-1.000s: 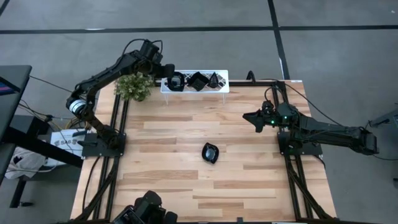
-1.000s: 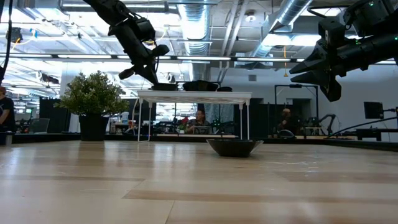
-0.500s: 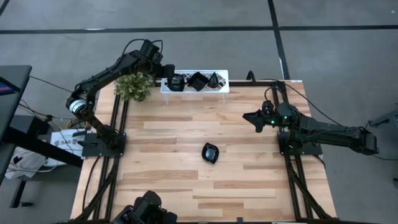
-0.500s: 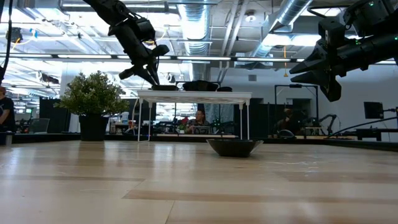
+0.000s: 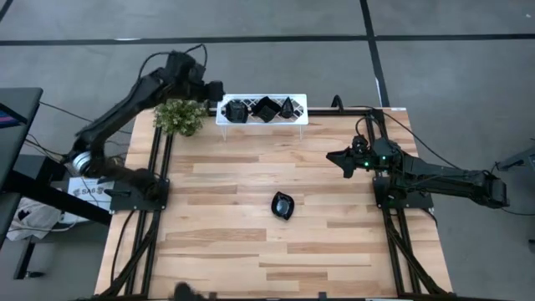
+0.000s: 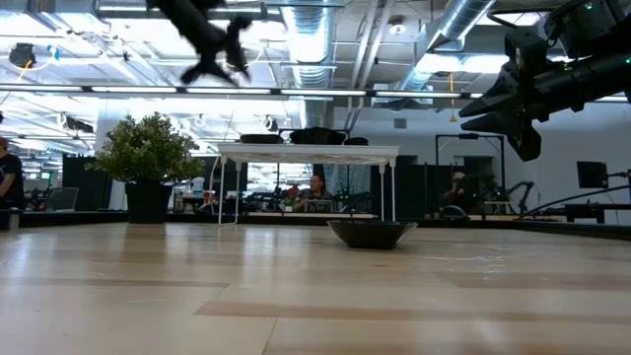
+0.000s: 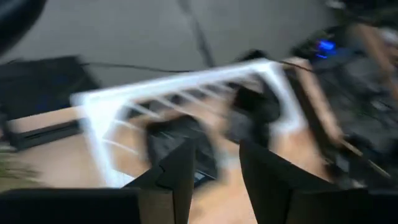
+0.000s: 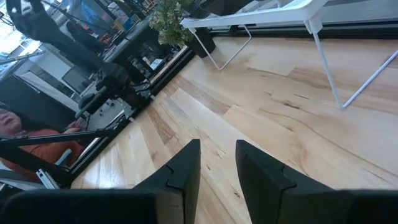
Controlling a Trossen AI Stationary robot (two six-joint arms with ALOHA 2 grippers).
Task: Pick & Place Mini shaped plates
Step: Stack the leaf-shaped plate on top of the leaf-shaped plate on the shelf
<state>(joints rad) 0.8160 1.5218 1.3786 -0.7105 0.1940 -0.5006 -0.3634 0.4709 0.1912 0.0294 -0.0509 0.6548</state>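
A white lattice rack [image 5: 262, 119] stands at the table's far edge with three black mini shaped plates on top: one at its left end [image 5: 235, 109], one in the middle [image 5: 266, 109], one at the right [image 5: 288, 106]. A fourth black plate [image 5: 282, 205] [image 6: 372, 233] rests on its base on the wooden table near the middle. My left gripper [image 5: 214, 89] [image 7: 217, 177] hangs open above and just left of the rack's left end, with nothing between its fingers. My right gripper [image 5: 334, 156] [image 8: 217, 171] hovers open over the table's right side, holding nothing.
A small green plant [image 5: 179, 116] stands at the far left corner beside the rack. Dark frame rails [image 5: 159, 180] run along the table's left and right sides. Bare wood lies all around the lone plate. A person [image 8: 25, 134] shows beyond the table.
My left gripper has opened and let go of the plate at the rack's left end. It has then risen and drawn back toward the table's left edge. The plate stays on the rack.
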